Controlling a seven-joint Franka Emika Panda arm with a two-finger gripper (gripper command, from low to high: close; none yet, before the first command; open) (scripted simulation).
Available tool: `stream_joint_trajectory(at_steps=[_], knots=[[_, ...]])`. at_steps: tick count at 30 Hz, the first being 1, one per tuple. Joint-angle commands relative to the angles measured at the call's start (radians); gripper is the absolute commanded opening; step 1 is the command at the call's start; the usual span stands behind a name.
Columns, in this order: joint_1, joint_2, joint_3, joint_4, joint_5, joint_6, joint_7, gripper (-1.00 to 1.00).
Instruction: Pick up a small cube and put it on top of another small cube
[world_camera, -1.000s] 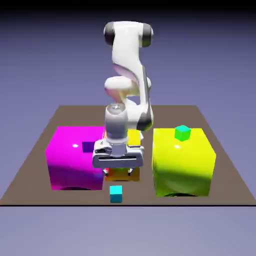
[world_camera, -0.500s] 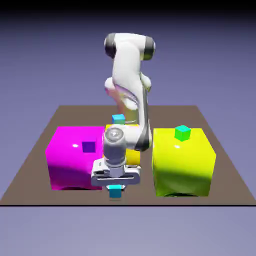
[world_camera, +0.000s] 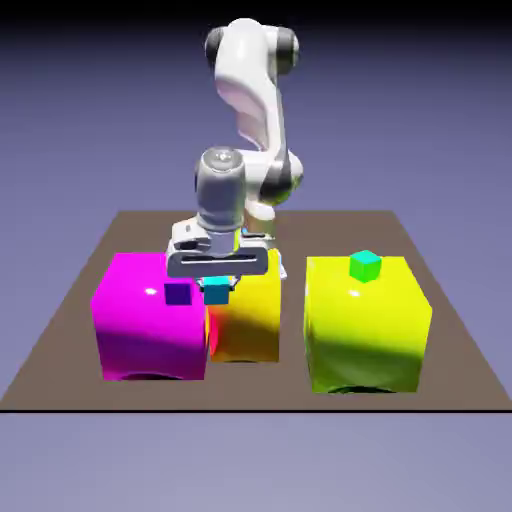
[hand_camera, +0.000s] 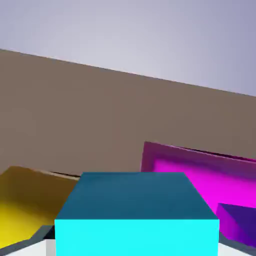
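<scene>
**Desk:** What is the pincer doing?

**Photographer:** The pincer (world_camera: 216, 290) is clamped on the cyan cube (world_camera: 216, 292), one finger on each side face, and carries it in the air. In the hand view the cyan cube (hand_camera: 136, 215) fills the bottom of the picture and hides the fingertips.

**Desk:** Where is the cube against the magenta block?

**Photographer:** It hangs just off the magenta block (world_camera: 150, 315), at that block's top edge on the exterior view's right, over the seam with the orange block (world_camera: 245, 320). The purple cube (world_camera: 178, 294) sits on the magenta block's top, near the carried cube. From the hand, the purple cube (hand_camera: 240, 224) shows at the lower right, on the magenta block (hand_camera: 200, 175).

**Desk:** And farther out?

**Photographer:** A yellow block (world_camera: 367, 322) stands well apart from the magenta block, with a green cube (world_camera: 366, 265) on top. All rest on the brown table (world_camera: 450, 300).

**Desk:** How will the cube handle?

**Photographer:** By its look, light and stiff, with flat plain faces that may be slick. A hold on two opposite faces, centred, seems best; off centre it could twist. Set down on so small a base, it may slide off unless placed level
</scene>
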Motion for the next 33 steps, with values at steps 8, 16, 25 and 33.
stream_joint_trajectory(at_steps=[8,16,25,33], knots=[[-0.042,-0.29,0.02,-0.133,0.036,-0.161,0.15,-1.0],[-0.084,-0.58,0.04,-0.266,0.075,-0.322,0.297,-1.0],[-0.074,-0.707,0.027,-0.464,0.1,-0.222,0.329,-1.0],[-0.073,-0.72,0.029,-0.319,0.102,-0.379,0.33,1.0]])
